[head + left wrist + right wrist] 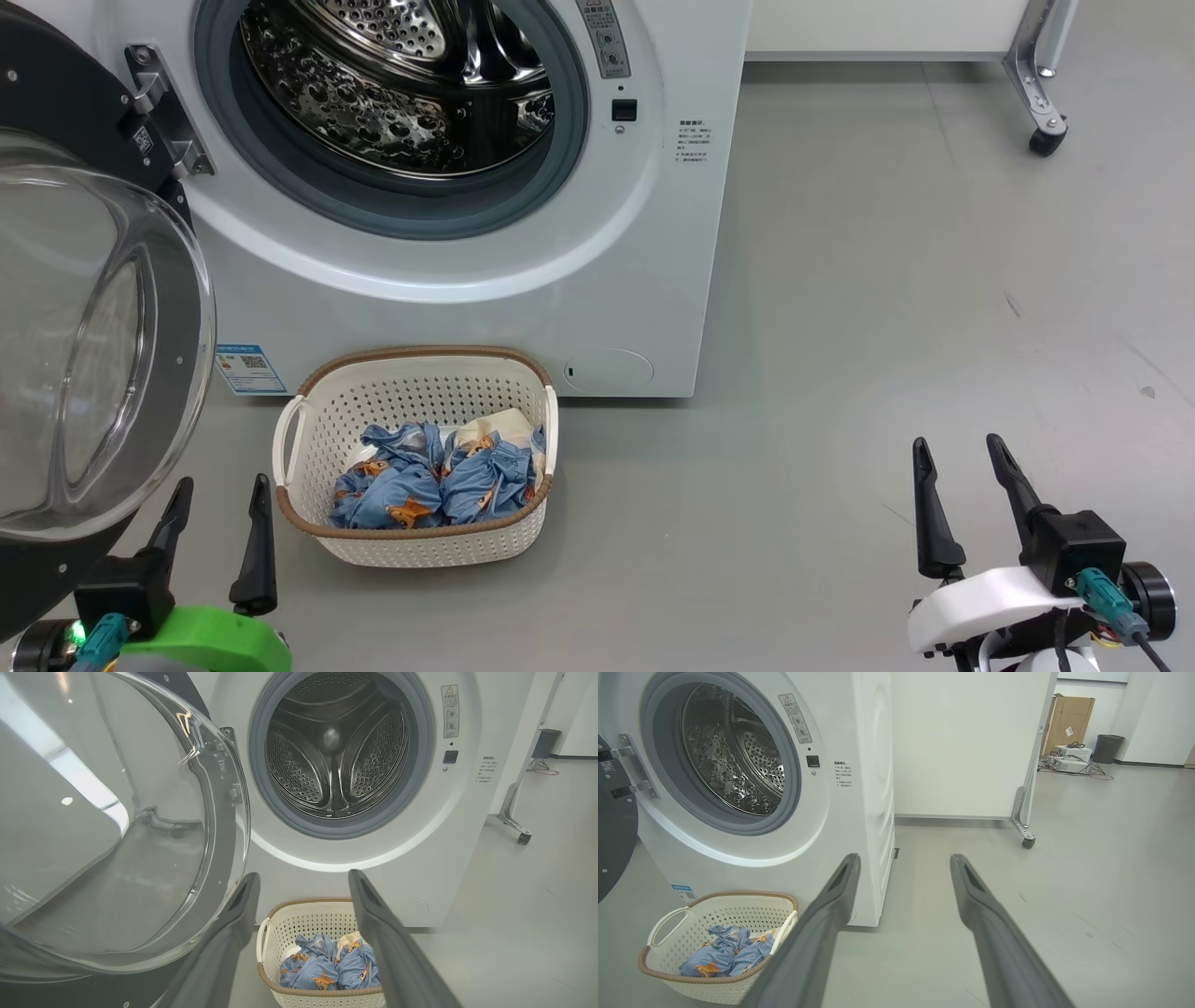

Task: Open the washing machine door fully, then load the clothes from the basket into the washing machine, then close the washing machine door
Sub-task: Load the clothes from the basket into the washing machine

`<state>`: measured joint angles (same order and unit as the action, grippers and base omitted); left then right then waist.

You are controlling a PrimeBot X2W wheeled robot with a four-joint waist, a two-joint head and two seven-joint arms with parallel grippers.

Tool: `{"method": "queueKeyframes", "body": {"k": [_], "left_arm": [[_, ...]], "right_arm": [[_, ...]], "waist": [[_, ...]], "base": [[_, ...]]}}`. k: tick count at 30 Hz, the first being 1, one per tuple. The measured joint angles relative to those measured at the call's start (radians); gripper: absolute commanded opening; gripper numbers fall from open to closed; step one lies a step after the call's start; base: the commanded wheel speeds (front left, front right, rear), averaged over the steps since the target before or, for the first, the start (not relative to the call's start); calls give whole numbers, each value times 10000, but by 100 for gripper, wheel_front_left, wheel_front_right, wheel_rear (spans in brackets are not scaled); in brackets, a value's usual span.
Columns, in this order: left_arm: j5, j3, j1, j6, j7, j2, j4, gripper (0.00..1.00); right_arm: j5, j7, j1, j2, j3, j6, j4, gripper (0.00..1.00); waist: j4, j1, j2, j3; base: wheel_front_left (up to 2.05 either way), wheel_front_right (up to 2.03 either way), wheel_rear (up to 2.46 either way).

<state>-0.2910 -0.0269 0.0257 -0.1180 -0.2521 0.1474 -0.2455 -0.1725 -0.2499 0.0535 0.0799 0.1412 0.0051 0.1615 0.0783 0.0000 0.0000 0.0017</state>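
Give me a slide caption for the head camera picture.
Open washing machine door, clothes in the basket before the washing machine, left gripper and right gripper low, jaws open.

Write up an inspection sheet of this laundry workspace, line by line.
Surface: smooth grey floor, faint scuffs.
Job's things: big white front-loading washing machine; its round black-rimmed glass door swung open at the left; steel perforated drum, no laundry visible inside; cream perforated plastic basket on the floor in front, holding light blue printed clothes.
Clutter: nothing seen.
Hands: left hand open, holding nothing, beside the basket; right hand open, holding nothing, over bare floor.
Cables: teal-plugged leads at both wrists; loose wires on the far floor.
Surroundings: white wheeled partition, brown cardboard box, dark round bin.
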Motion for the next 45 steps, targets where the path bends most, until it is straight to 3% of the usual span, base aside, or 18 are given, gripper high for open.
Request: {"method": "queueKeyframes", "body": {"k": [45], "left_arm": [[75,265,-4,-6,0,-56,-81,100]], "right_arm": [[0,0,168,-42,-98,15,-25,100]], "waist": [[69,0,0,23]], "base": [[6,-6,0]]}}
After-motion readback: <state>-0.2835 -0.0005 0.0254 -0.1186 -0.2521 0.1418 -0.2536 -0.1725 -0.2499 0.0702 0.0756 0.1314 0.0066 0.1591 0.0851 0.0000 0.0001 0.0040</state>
